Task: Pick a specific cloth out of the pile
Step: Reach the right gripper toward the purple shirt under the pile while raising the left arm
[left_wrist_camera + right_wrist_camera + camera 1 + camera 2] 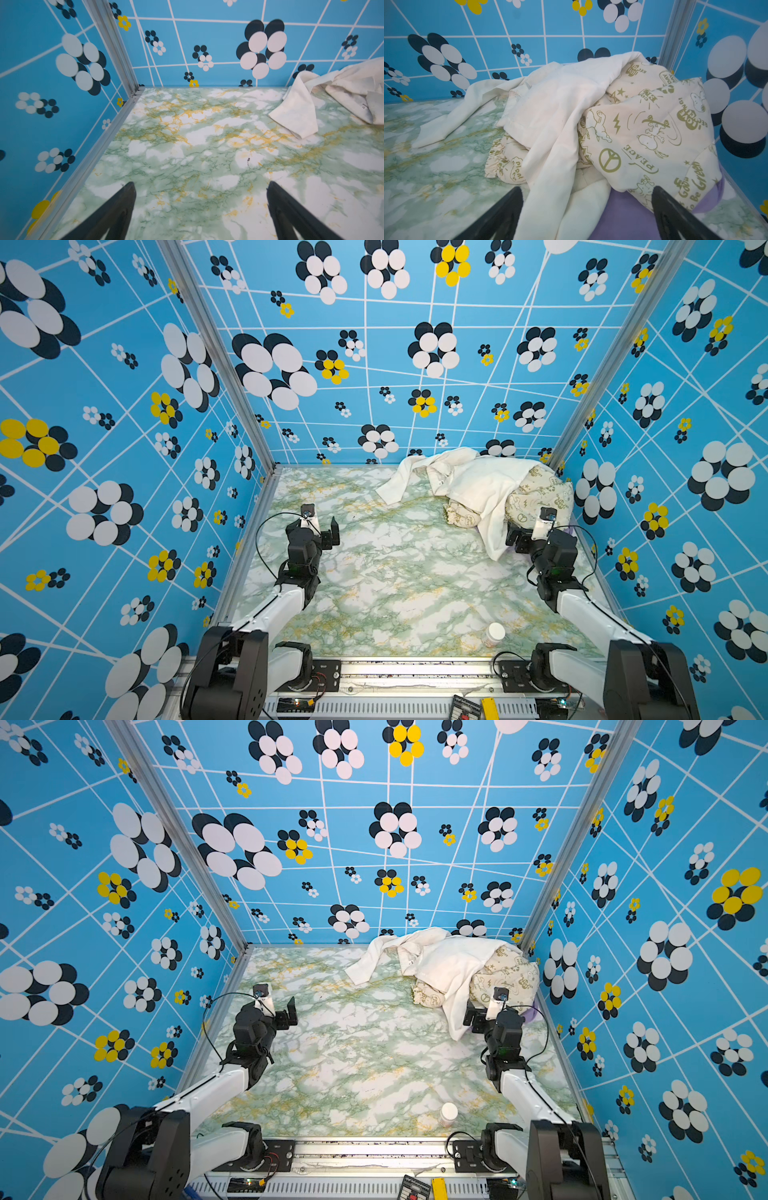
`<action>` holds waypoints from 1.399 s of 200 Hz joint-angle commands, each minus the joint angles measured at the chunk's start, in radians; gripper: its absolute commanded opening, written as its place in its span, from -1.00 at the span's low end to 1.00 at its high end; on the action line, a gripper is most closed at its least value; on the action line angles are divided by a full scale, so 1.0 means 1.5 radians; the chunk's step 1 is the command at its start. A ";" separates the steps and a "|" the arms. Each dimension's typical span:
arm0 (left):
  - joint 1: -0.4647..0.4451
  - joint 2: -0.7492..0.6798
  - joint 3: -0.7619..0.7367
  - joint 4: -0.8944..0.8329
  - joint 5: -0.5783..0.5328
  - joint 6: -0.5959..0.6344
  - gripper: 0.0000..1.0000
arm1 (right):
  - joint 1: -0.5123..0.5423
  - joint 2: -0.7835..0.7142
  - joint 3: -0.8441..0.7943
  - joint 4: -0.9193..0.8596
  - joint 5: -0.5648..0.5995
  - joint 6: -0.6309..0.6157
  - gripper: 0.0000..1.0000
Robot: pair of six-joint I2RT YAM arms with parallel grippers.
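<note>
Marble table (395, 572), right arm (582, 610) low beside pile (478, 485)

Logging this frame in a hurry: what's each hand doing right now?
Left hand: open, holding nothing.
Right hand: open, holding nothing.

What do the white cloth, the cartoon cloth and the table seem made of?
White cloth: thin matte woven fabric, perhaps cotton; it drapes in soft folds. Cartoon cloth: matte printed fabric, maybe padded; it bulges. Table: likely marble-print film, smooth; flat veins.
</note>
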 commanded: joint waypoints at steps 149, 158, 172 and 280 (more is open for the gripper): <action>-0.003 -0.032 0.318 -0.566 0.232 -0.129 0.98 | -0.045 0.018 0.253 -0.506 0.082 0.242 0.98; -0.013 -0.027 0.319 -0.563 0.242 -0.127 0.98 | -0.058 0.019 0.249 -0.496 0.074 0.280 0.99; -0.025 -0.016 0.326 -0.563 0.268 -0.129 0.98 | -0.080 0.016 0.235 -0.471 0.049 0.340 0.99; -0.124 0.005 0.360 -0.533 0.321 -0.131 0.98 | -0.133 0.100 0.166 -0.386 -0.009 0.689 0.43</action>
